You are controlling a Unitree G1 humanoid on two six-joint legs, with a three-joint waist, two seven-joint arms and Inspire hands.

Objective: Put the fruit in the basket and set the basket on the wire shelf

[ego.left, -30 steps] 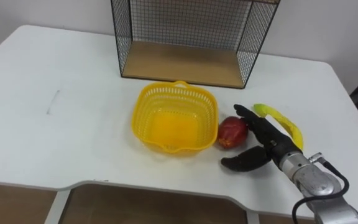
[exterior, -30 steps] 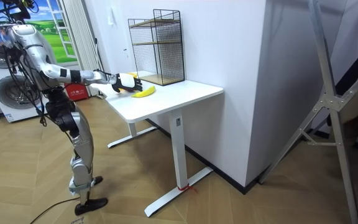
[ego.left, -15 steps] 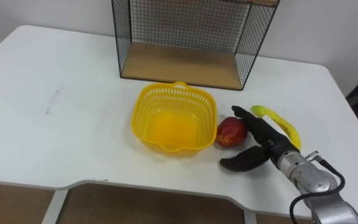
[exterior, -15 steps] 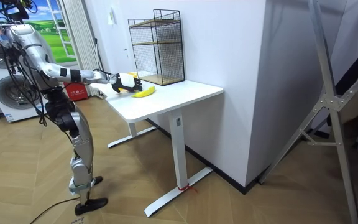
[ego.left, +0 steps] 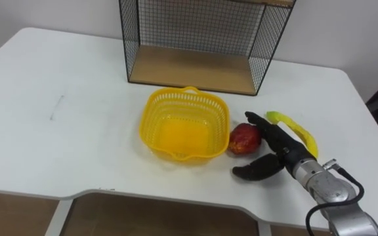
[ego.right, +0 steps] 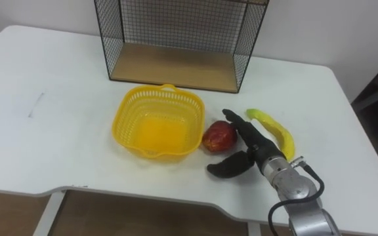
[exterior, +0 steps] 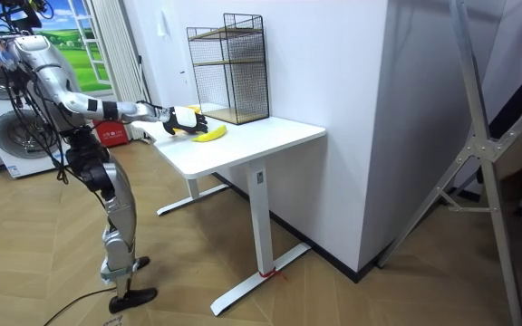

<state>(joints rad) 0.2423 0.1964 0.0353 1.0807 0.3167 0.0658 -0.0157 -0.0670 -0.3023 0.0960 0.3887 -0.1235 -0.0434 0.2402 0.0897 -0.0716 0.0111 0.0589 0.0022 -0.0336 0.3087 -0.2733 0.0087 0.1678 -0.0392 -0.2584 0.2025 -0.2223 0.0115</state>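
Right robot hand (ego.left: 284,149) reaches in from the near right corner of the bench (ego.left: 64,78), spread wide. Its fingers (ego.left: 262,122) are straight along the far right side of the red fruit (ego.left: 244,138) and the thumb (ego.left: 253,170) is splayed toward the near edge. It holds nothing; whether the fingers touch the fruit I can't tell.

Change over the last second: almost none. The hand has stayed in the same spread pose and the fruit has crept slightly, if at all. My read is that the grasp has not closed, so the first fruit pick is still pending and the task is barely started.

Task things:
- Yellow basket (ego.left: 216,106) is empty, mid-bench, just in front of the wire shelf (ego.left: 189,65), which stands at the far edge.
- Red fruit sits just beside the basket's right wall.
- Banana (ego.left: 295,130) lies on the bench toward the right edge, behind the hand.

Eye views give the finger spread, the fruit at the mouth of the hand and the empty basket. In the room view the robot stands upright at the bench's edge on the room view's left, right arm stretched out level, hand (exterior: 185,119) over the top. That view also shows the shelf's full height with a second tier above, and the banana (exterior: 209,134).
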